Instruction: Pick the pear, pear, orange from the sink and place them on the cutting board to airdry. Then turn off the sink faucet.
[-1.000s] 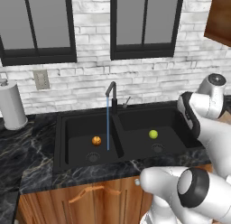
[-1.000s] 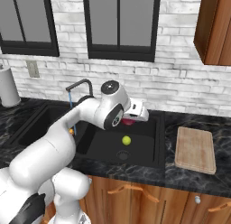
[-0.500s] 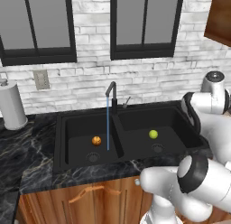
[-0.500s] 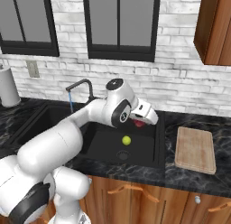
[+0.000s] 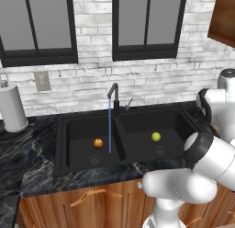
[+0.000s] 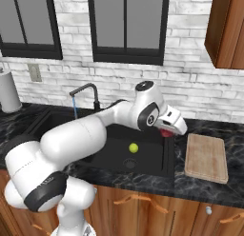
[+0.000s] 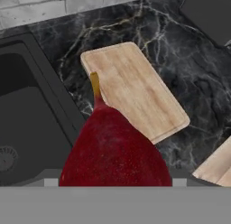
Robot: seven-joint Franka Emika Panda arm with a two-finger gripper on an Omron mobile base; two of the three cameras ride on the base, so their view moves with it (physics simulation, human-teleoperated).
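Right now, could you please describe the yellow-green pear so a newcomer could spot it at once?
Find the black double sink under the windows. In its right basin, just above the drain, lies the yellow-green pear; the orange in the left basin is bright orange instead.

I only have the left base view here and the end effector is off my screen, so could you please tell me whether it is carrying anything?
Observer: Yes. In the hand view the dark red pear sits right at the end effector, stem pointing away from the camera.
Operator: Thank you. Where is it relative to the cutting board?
Observer: In the right base view it is above the right edge of the sink, with the cutting board just to its right on the counter, nothing on it yet.
Operator: And the other fruit?
Observer: The right base view shows the yellow-green pear in the right basin near its drain; your view has the orange.
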